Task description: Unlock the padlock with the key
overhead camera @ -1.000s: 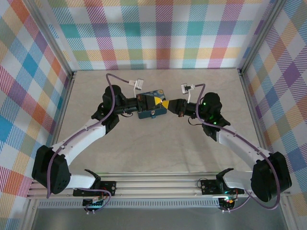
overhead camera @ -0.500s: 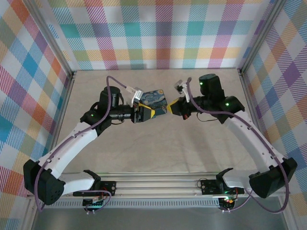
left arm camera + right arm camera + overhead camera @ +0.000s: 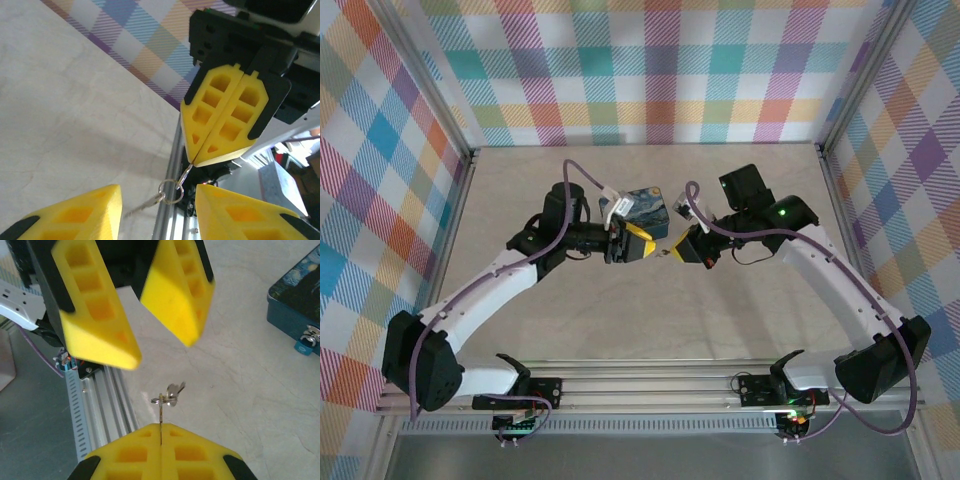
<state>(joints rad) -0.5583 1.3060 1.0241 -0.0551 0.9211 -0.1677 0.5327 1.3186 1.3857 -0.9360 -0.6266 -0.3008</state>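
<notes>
From above and behind the arms we look steeply down on the pale marbled tabletop (image 3: 620, 320). The silvery aluminium base rail (image 3: 650, 382) runs along the bottom of the frame and the plaid back wall (image 3: 660, 60) across the top; this is our far, wide view.

Our left wrist camera sits close behind the left arm's yellow-fingered gripper (image 3: 157, 195) at the frame's bottom. It faces the right arm's yellow-fingered gripper (image 3: 196, 161) at upper right, very near.

Our right wrist camera looks the opposite way, with its own fingers at bottom centre and the left's at the top.

Both wrist views share the small silvery key on its wire ring (image 3: 147, 202), which hangs between the grippers.
</notes>
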